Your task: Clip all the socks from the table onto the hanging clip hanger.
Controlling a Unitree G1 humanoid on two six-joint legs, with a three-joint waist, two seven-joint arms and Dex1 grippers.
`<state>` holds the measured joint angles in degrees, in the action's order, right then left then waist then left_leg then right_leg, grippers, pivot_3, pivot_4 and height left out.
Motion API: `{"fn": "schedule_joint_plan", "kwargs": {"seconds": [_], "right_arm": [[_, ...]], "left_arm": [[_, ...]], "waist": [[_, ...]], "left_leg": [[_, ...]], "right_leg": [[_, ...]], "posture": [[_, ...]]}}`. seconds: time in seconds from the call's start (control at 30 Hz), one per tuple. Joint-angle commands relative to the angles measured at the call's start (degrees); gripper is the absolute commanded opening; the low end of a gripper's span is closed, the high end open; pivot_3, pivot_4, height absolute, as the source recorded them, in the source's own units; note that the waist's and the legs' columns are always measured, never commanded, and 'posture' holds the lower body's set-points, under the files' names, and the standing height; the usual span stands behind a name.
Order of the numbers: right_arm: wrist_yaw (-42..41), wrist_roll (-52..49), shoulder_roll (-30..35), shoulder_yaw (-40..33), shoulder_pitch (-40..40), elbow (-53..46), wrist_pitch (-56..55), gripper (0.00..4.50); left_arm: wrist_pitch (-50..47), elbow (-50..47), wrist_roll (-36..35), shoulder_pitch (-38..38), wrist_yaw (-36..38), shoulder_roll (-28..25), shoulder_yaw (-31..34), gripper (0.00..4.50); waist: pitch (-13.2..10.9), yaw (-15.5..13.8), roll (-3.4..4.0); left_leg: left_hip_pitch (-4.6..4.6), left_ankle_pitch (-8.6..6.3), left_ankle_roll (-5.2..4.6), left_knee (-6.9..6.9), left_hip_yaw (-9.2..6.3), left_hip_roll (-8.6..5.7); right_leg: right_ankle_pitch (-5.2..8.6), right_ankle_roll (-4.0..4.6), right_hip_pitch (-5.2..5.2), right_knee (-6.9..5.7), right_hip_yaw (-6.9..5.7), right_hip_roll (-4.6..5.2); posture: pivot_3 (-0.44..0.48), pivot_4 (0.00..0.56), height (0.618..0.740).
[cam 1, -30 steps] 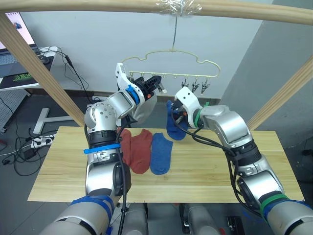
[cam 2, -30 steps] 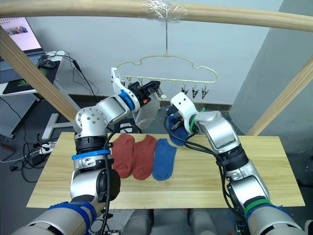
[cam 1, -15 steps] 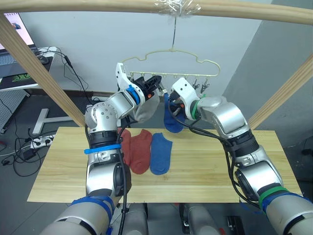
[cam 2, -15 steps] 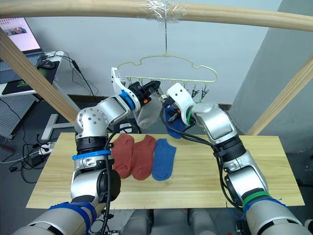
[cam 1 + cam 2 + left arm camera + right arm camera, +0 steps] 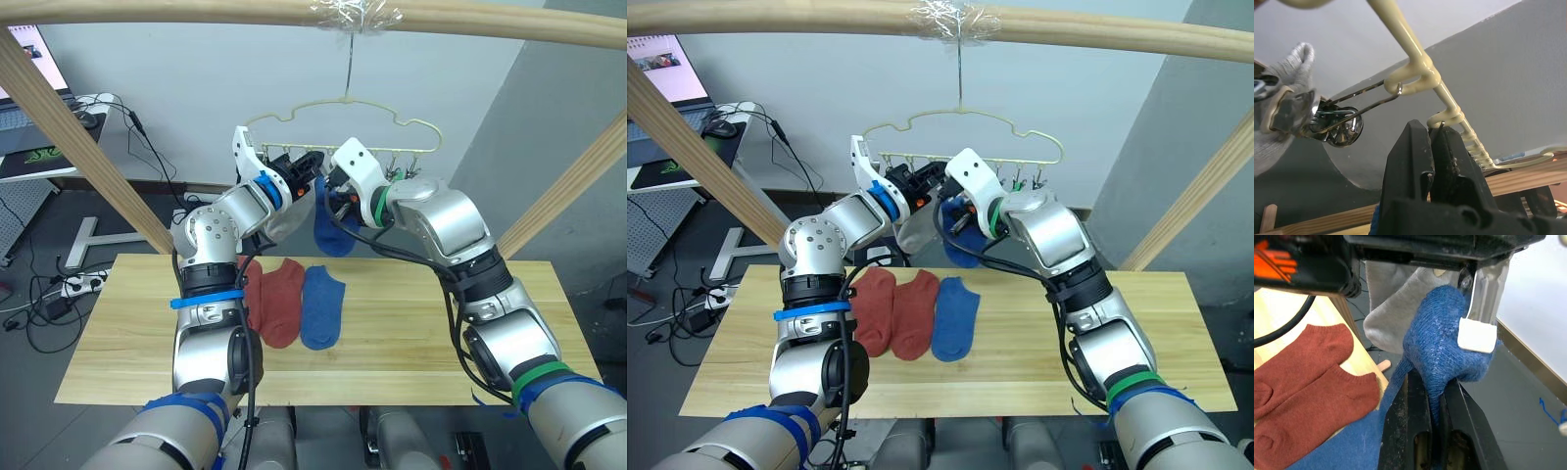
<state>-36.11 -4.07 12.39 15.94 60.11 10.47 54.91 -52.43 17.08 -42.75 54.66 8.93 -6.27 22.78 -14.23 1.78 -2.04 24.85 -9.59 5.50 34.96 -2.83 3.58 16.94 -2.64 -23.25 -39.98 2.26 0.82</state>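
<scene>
The pale yellow-green clip hanger (image 5: 412,124) hangs by its hook from the top pole. My left gripper (image 5: 314,161) is up at its row of clips, shut on one small metal clip (image 5: 1436,126). A light grey sock (image 5: 287,217) hangs from a neighbouring clip. My right gripper (image 5: 336,197) is shut on a blue sock (image 5: 1440,343) and holds its top edge right beside the left gripper's fingers. Two rust-red socks (image 5: 252,285) (image 5: 282,300) and another blue sock (image 5: 321,306) lie flat side by side on the table (image 5: 441,333).
Round wooden poles frame the scene: one across the top (image 5: 196,12) and slanted ones at the left (image 5: 78,137) and right (image 5: 568,196). Several free clips (image 5: 397,172) hang toward the hanger's right end. A desk with a monitor (image 5: 29,59) stands far left.
My right gripper has carried the blue sock up and to the left, from above the table's back edge to the clips beside the left gripper. The left gripper has stayed in place.
</scene>
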Motion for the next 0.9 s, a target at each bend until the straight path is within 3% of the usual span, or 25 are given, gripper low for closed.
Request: {"fn": "schedule_joint_plan", "kwargs": {"seconds": [0.03,0.27,0.5,0.73,0.9], "right_arm": [[0.1,-0.1,0.0,-0.5,1.8,-0.5,-1.9,0.05],[0.2,-0.1,0.0,-0.5,1.8,-0.1,-2.3,0.05],[-0.1,-0.5,-0.3,-0.3,1.4,-0.7,-1.9,0.00],[-0.5,-0.9,-0.2,-0.3,0.5,-1.5,-0.9,0.00],[-0.9,-1.7,-0.2,0.0,-1.3,-2.7,0.3,1.48]], "left_arm": [[0.7,-2.6,-0.5,0.0,0.6,0.2,-1.1,0.00],[0.6,-3.2,-0.6,-0.4,1.1,0.3,-2.2,0.00],[0.0,-3.6,-1.7,-0.6,1.1,0.4,-1.7,2.18],[-2.6,-6.6,-5.1,-1.2,2.1,-0.2,-1.1,2.18],[-5.5,-12.4,-6.1,-3.7,4.4,-3.2,-3.4,2.22]], "waist": [[0.0,0.0,0.00],[0.0,0.0,0.00],[0.0,0.0,0.00],[0.0,0.0,0.01],[0.0,0.0,0.01]], "left_leg": [[0.00,0.00,0.00,0.00,0.00,0.00],[0.00,0.00,0.01,0.00,0.00,0.00],[0.00,0.00,0.01,0.00,0.00,0.00],[0.00,0.01,0.01,0.00,0.00,0.00],[0.00,0.04,0.06,-0.01,0.00,0.00]], "right_leg": [[0.00,0.00,0.00,0.00,0.00,0.00],[0.00,0.00,0.00,0.00,0.00,0.00],[0.00,0.00,0.00,0.00,0.00,0.00],[0.00,0.00,0.00,-0.01,0.00,0.01],[0.00,0.00,0.00,-0.01,-0.01,0.01]], "posture": [[0.012,0.151,0.740],[0.011,0.149,0.740],[0.011,0.149,0.740],[0.018,0.149,0.740],[0.040,0.146,0.740]]}}
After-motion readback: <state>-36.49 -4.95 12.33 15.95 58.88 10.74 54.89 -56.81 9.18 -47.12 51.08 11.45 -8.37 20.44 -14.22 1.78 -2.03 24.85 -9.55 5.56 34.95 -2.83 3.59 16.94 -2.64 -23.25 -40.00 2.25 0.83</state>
